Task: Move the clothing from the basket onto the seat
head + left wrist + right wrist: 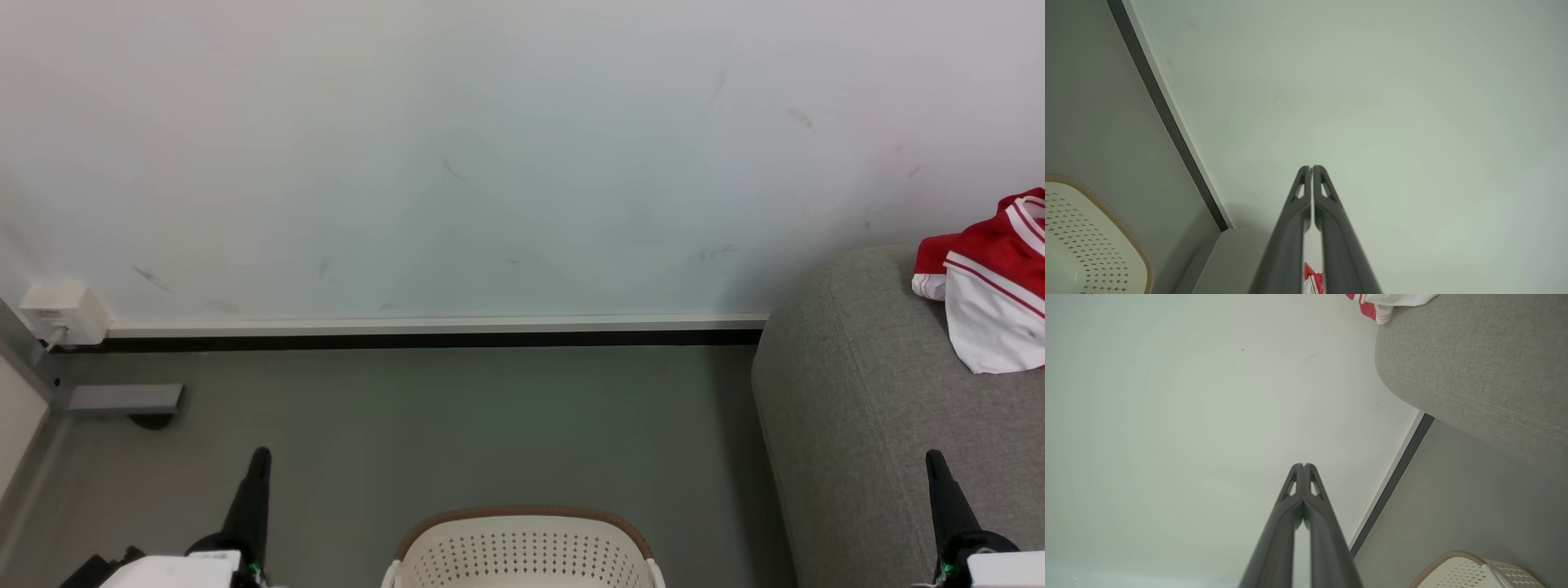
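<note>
The cream basket [522, 551] with its brown rim sits on the floor at the bottom centre; I see just its far wall, and its inside is hidden. The grey seat [873, 408] fills the right side, with red and white clothing [992, 286] lying on it by the wall. My left gripper [260, 456] hangs left of the basket, its fingers [1306, 192] shut with nothing held. A sliver of red clothing [1311, 278] shows through the gap low between them. My right gripper [933, 459] is over the seat's front, its fingers [1298, 490] pressed together and bare.
A white wall with a dark baseboard [408, 336] runs across the back. A white socket box [61, 314] and a grey metal bracket [122, 400] sit at the far left. Grey floor [457, 425] lies between basket and wall. The basket [1470, 571] and seat [1478, 363] stand close together.
</note>
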